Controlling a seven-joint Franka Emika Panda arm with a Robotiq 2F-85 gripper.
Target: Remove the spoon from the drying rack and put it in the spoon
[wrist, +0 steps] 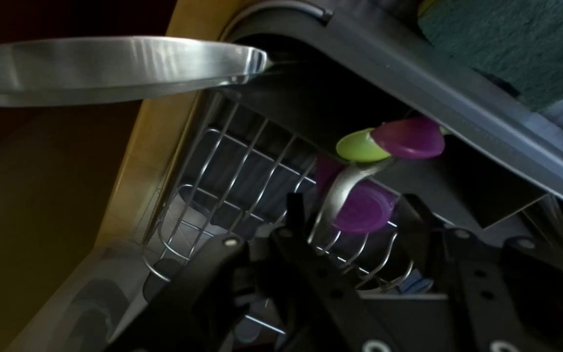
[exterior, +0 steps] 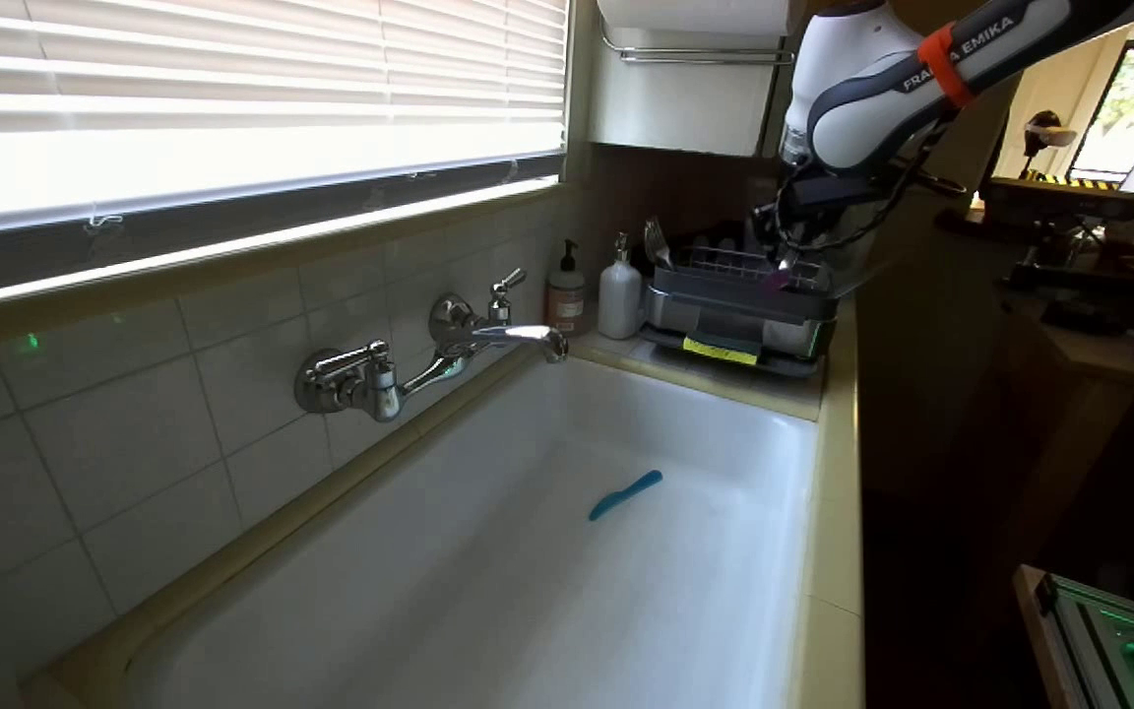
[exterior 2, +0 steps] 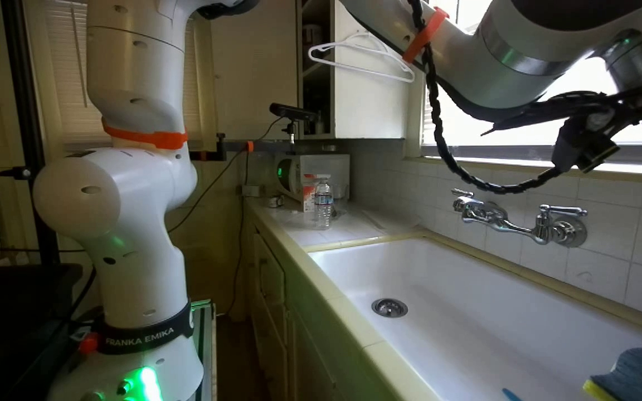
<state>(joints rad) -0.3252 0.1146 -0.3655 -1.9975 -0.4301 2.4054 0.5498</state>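
The dark grey drying rack [exterior: 739,295] stands on the counter at the far end of the sink. It fills much of the wrist view, with its grey rim [wrist: 438,88] and wire grid. A slender metallic utensil, seemingly the spoon [wrist: 335,198], stands among purple and yellow-green utensils in the rack. Its upper part is curved; its lower part is hidden. My gripper [wrist: 355,208] is open, its fingers apart, with the spoon between them, closer to the left finger. Contact cannot be told. In an exterior view the gripper [exterior: 779,246] is low over the rack.
A broad shiny metal utensil [wrist: 115,71] juts out past the rack's edge. A fork [exterior: 659,241] stands in the rack's corner. A sponge [exterior: 720,350] hangs at its front. Soap bottles [exterior: 619,293] stand beside it. A blue utensil [exterior: 626,494] lies in the white sink [exterior: 488,591].
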